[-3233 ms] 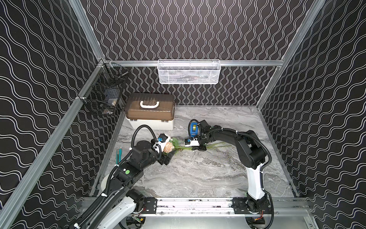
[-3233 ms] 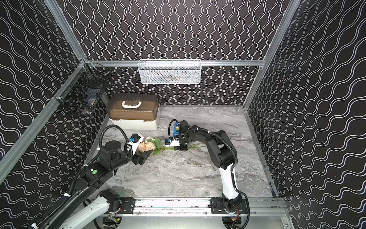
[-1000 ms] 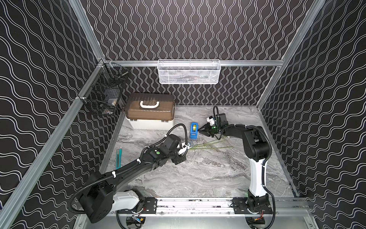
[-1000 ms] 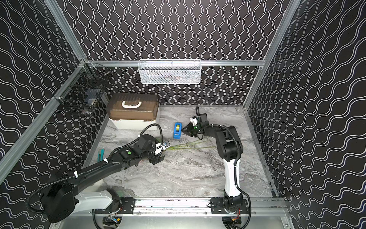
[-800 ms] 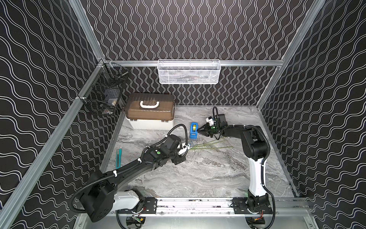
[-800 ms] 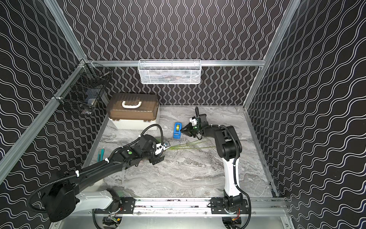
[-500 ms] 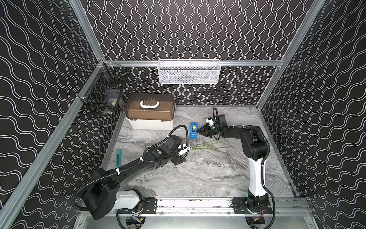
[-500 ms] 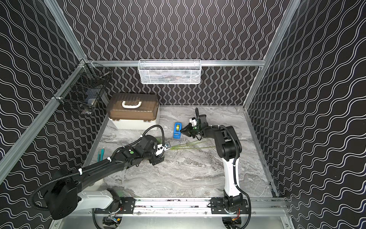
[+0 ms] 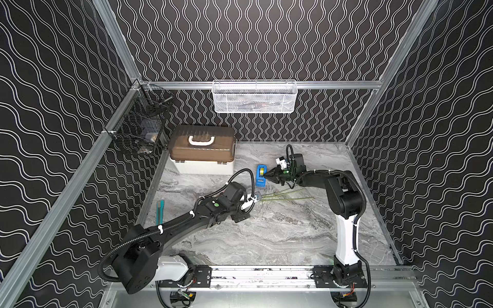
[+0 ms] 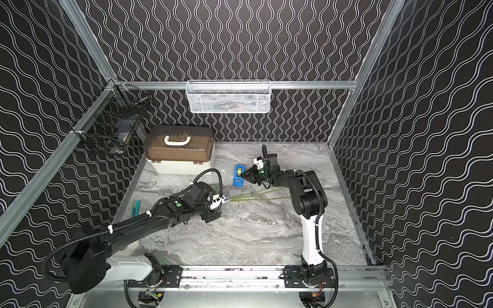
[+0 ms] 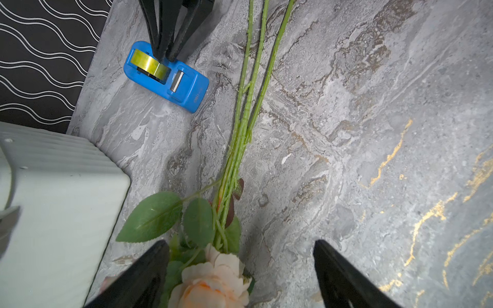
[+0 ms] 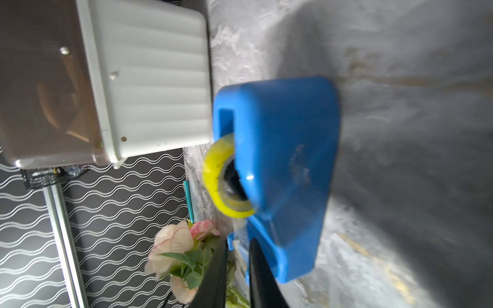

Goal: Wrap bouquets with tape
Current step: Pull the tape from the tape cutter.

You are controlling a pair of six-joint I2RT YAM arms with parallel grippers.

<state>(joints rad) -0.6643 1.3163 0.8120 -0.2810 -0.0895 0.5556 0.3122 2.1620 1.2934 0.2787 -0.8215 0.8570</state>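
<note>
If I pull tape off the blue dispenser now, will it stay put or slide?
Probably slides: the blue dispenser is small plastic, standing loose on the smooth marble table. It may also tip, since the right claw is at the tape roll near its top. Any weight inside cannot be seen.

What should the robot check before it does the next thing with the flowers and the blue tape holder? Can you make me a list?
1. Is the left gripper open? Ok: its jaws stand wide, with the flowers between them.
2. Is the bouquet lying flat on the table? Ok.
3. Are the stems bunched together? Not ok: they are close near the leaves but fan apart at the far ends.
4. Is the right gripper at the tape roll? Ok: its tips are right at the roll.
5. Is a tape end pinched? Cannot tell.
6. Is the dispenser clear of the stems? Ok: it stands beside them, apart.
</note>
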